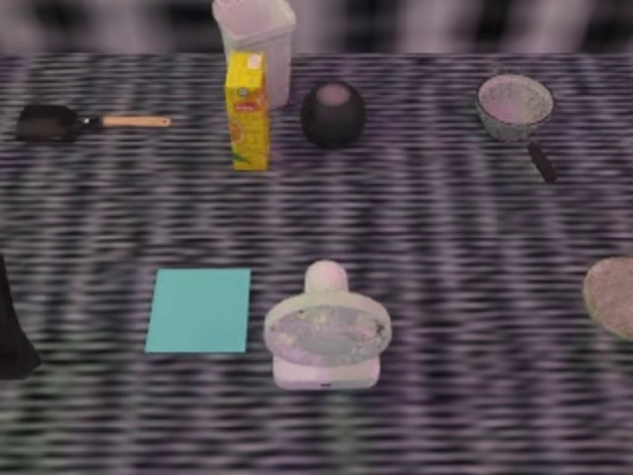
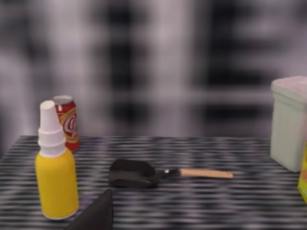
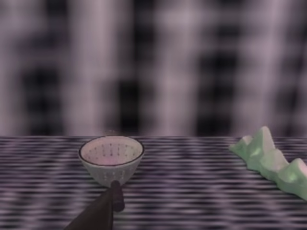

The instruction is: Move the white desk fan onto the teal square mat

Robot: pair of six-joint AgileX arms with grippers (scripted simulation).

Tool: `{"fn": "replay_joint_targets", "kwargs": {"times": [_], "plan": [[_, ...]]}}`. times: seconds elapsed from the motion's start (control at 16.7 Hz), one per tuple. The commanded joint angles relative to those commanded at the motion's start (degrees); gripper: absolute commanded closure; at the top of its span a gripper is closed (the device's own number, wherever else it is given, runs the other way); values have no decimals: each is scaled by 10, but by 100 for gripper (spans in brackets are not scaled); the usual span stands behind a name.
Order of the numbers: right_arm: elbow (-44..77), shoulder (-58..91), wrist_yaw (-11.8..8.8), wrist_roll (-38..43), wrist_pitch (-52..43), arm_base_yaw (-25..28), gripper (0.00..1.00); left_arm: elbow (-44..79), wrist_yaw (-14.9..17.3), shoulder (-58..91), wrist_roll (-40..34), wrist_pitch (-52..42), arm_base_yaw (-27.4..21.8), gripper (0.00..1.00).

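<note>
The white desk fan (image 1: 326, 334) stands at the table's front middle, its speckled grey grille facing up and its round motor housing toward the back. The teal square mat (image 1: 200, 310) lies flat just to the fan's left, a small gap between them, with nothing on it. My left arm (image 1: 12, 332) is parked at the table's left edge, well left of the mat. One dark finger (image 2: 98, 213) shows in the left wrist view, with bare table beside it. My right arm is outside the top view; its wrist view shows one dark finger (image 3: 98, 215) holding nothing.
Along the back stand a black spatula (image 1: 59, 122), a yellow carton (image 1: 247, 111), a tall white container (image 1: 255, 40), a dark round object (image 1: 332, 114) and a speckled bowl with a dark handle (image 1: 514, 104). A speckled round object (image 1: 613, 295) sits at the right edge.
</note>
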Motion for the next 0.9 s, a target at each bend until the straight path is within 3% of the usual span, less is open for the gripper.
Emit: {"fn": "replay_joint_targets", "kwargs": {"times": [0.36, 0.9], "plan": [[0, 0, 0, 0, 0, 0, 0, 59, 2, 60, 29, -52, -31, 0], [0, 0, 0, 0, 0, 0, 0, 455, 1, 498, 196, -356, -206, 0]]}}
